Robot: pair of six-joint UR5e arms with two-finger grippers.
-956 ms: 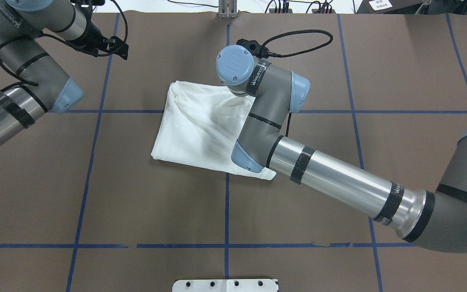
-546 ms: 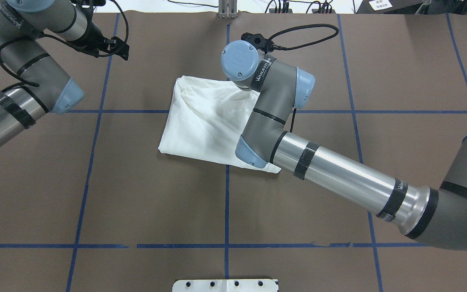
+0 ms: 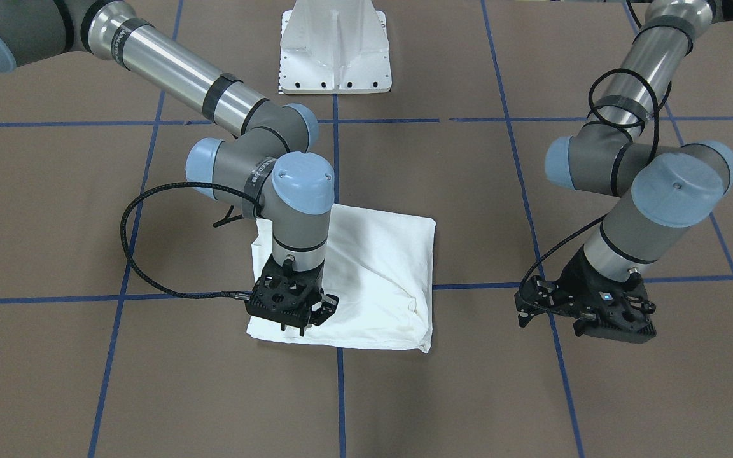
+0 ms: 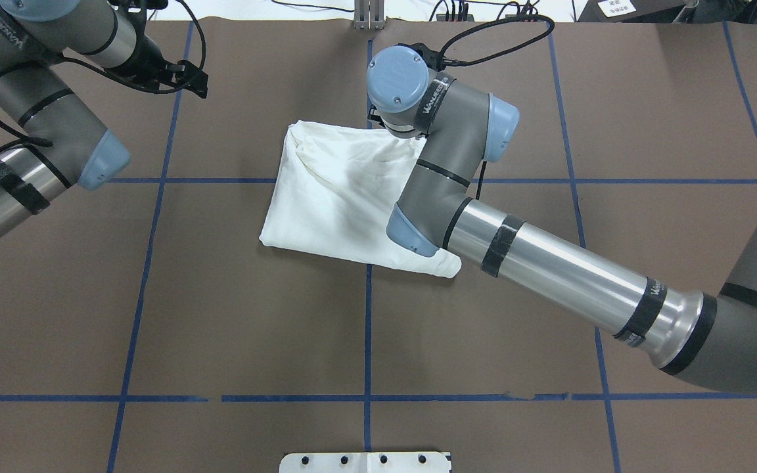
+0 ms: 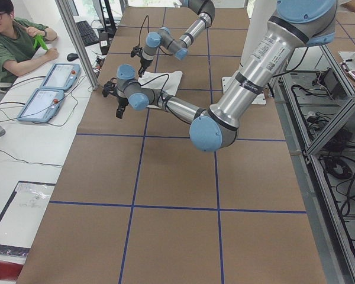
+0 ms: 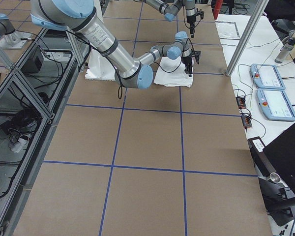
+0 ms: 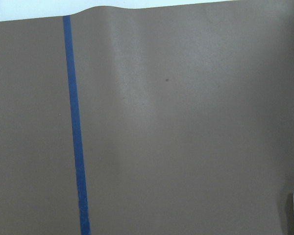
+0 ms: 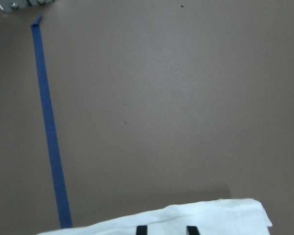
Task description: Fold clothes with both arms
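At the middle of the brown-covered table (image 3: 500,381), the white T-shirt (image 3: 379,267) lies folded down to a plump, slightly skewed rectangle across a crossing of blue tape lines (image 3: 340,407). The right gripper (image 3: 295,326) stands upright on the shirt's corner farthest from the robot, on that arm's own side. In its wrist view the fingertips (image 8: 142,230) stand apart, over the cloth's edge. It therefore seems to be letting go of that corner rather than pinching it. A low hold at one corner would have suited sliding or squaring the bundle, or raising the edge for one more fold.

The left gripper (image 3: 586,315) hangs above bare table, well apart from the shirt, probably parked clear of the work. Its fingers are spread wide. Its wrist camera shows only table, tape and a sliver of white.
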